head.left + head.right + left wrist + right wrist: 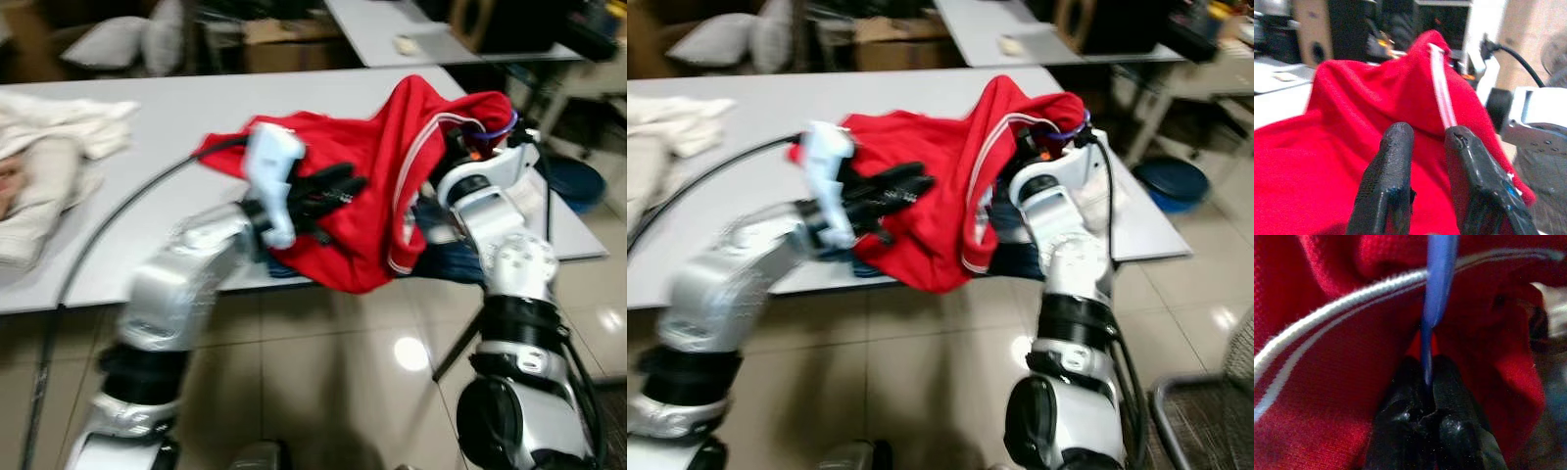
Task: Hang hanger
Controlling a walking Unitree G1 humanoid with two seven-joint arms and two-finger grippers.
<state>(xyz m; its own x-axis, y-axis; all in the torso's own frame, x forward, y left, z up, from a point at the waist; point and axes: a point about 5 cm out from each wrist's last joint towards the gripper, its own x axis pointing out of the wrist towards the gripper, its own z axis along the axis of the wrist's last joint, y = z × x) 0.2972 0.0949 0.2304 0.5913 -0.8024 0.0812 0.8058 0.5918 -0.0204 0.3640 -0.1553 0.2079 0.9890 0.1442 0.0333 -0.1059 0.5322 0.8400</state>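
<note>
A red shirt (392, 186) with white trim hangs bunched over the white table's front edge, held up between my two arms. A blue hanger (1437, 279) runs into the shirt's neck, and its hook (500, 127) pokes out at the top right. My right gripper (1427, 382) is shut on the hanger's thin blue bar, under the shirt's raised right end (456, 147). My left gripper (338, 191) lies against the shirt's front. Its fingers (1393, 161) stand a narrow gap apart with red cloth (1327, 147) behind them and nothing pinched.
The white table (167, 127) carries a beige cloth heap (49, 157) at its left. A black cable (108, 220) curves across it. Dark blue cloth (456, 259) lies under the shirt. A second table (392, 29) stands behind, a blue round object (578, 181) on the floor right, a wire basket (1215, 421) near my right leg.
</note>
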